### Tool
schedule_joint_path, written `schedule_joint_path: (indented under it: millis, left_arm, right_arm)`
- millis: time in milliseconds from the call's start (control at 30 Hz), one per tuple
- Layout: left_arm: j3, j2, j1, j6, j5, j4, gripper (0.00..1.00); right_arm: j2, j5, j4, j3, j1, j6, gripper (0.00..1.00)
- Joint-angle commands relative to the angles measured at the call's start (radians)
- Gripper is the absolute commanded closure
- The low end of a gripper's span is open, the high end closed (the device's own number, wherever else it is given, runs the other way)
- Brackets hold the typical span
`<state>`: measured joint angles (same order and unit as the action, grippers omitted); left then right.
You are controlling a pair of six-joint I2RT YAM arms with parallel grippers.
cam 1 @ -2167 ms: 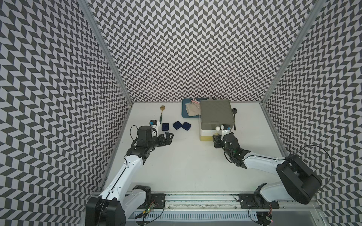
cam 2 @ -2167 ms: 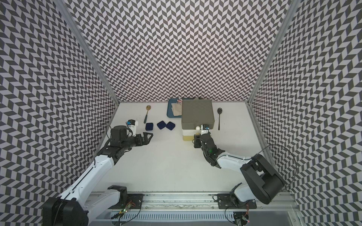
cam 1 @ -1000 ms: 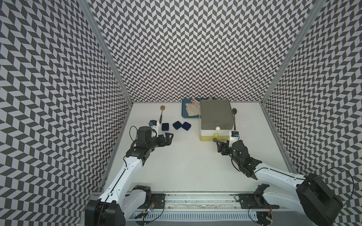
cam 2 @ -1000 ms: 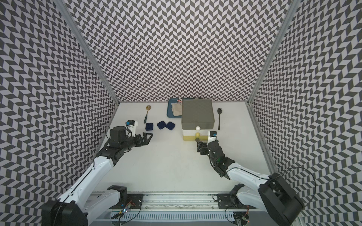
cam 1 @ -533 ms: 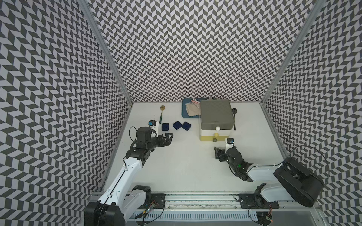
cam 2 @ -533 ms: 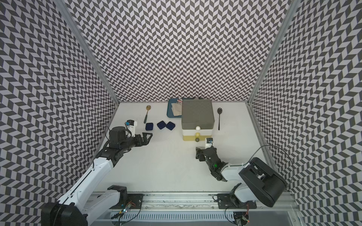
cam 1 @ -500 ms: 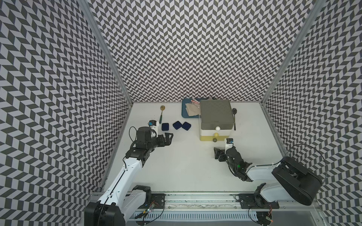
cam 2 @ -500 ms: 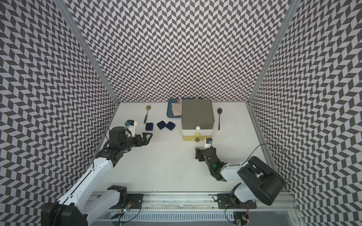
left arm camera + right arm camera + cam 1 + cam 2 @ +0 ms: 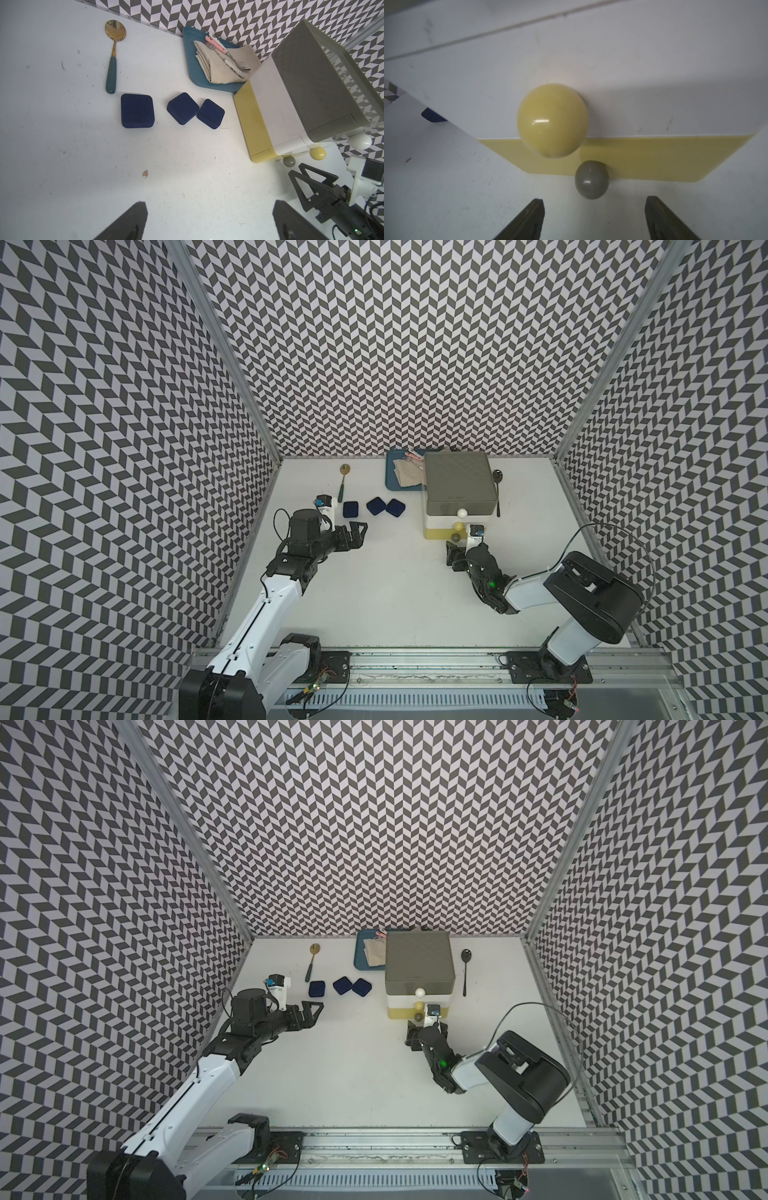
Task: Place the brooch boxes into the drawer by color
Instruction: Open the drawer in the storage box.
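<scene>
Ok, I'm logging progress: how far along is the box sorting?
Done: no red or black boxes are out; whether they are inside the closed drawer chest cannot be told. In hand: nothing; the right pincer stands open before the bottom drawer's grey knob, the left pincer open and empty. Left: three navy boxes on the table.
</scene>
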<state>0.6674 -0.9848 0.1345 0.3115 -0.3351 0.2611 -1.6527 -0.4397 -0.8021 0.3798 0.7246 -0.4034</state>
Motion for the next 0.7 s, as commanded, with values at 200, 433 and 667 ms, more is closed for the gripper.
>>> schedule_joint_path:
  millis: [200,433,667]
  left_arm:
    - [-0.002,-0.005,-0.008,-0.003,-0.009,-0.026,0.00]
    - [-0.002,-0.003,-0.008,-0.005,-0.010,-0.019,0.00]
    - [-0.001,-0.005,-0.008,-0.005,-0.011,-0.018,0.00]
  right_arm:
    - [-0.050,-0.023,-0.052,0.037,0.006,0.015,0.32]
    - [-0.094,-0.018,-0.087,0.067,0.006,0.023,0.38]
    - [-0.106,-0.014,-0.121,0.067,0.006,0.031,0.44]
